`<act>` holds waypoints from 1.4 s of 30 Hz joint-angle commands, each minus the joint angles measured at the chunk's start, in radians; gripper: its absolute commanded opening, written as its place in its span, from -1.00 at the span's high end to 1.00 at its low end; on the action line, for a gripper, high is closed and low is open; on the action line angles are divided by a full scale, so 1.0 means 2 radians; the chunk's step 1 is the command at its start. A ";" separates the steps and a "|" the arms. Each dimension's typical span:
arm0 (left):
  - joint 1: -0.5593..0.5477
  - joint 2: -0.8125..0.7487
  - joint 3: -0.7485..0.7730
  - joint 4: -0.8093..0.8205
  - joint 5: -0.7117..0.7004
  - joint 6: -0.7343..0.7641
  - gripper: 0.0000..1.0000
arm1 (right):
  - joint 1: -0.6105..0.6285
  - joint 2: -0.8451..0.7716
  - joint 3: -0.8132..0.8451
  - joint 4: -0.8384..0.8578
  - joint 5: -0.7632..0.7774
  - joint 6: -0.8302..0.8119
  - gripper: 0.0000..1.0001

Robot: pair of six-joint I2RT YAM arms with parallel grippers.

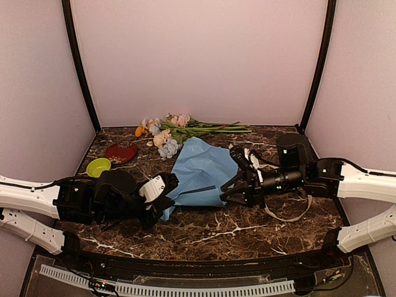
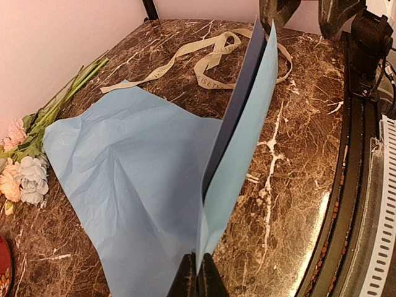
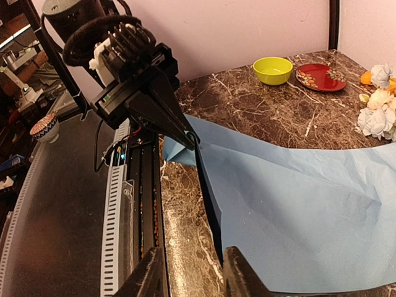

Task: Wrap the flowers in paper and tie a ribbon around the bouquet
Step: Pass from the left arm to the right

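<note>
Blue paper (image 2: 124,185) clamped in left gripper (image 2: 198,278), right gripper (image 3: 195,263) gaping astride the fold. Risks tearing under opposing pulls.

My left arm (image 1: 93,198) lies low, reaching in from the left, wrist level. My left fingers (image 2: 185,281) are pressed together on a raised fold of the paper (image 2: 241,142). My right arm (image 1: 322,176) reaches in low from the right. My right fingers (image 3: 147,275) stand apart, straddling that fold's edge.
</note>
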 commanded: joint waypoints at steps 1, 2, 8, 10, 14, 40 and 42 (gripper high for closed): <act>0.003 -0.001 0.002 0.005 0.004 -0.005 1.00 | 0.004 0.003 -0.009 0.043 -0.011 -0.005 0.39; 0.004 -0.001 0.002 0.005 0.005 -0.005 1.00 | 0.004 0.004 -0.011 0.053 -0.017 -0.002 0.41; 0.003 0.000 0.002 0.005 0.004 -0.005 1.00 | 0.011 0.030 -0.011 0.072 -0.040 0.009 0.48; 0.004 0.001 0.002 0.005 0.004 -0.005 1.00 | 0.013 0.033 -0.011 0.076 -0.046 0.011 0.53; 0.003 0.001 0.001 0.005 0.004 -0.005 1.00 | 0.016 0.033 -0.014 0.072 -0.051 0.013 0.60; 0.006 0.000 0.001 -0.001 0.005 -0.004 1.00 | 0.025 0.072 -0.030 0.099 -0.060 0.043 0.28; 0.006 0.000 0.000 -0.001 0.006 -0.004 1.00 | 0.026 0.075 -0.030 0.106 -0.058 0.045 0.27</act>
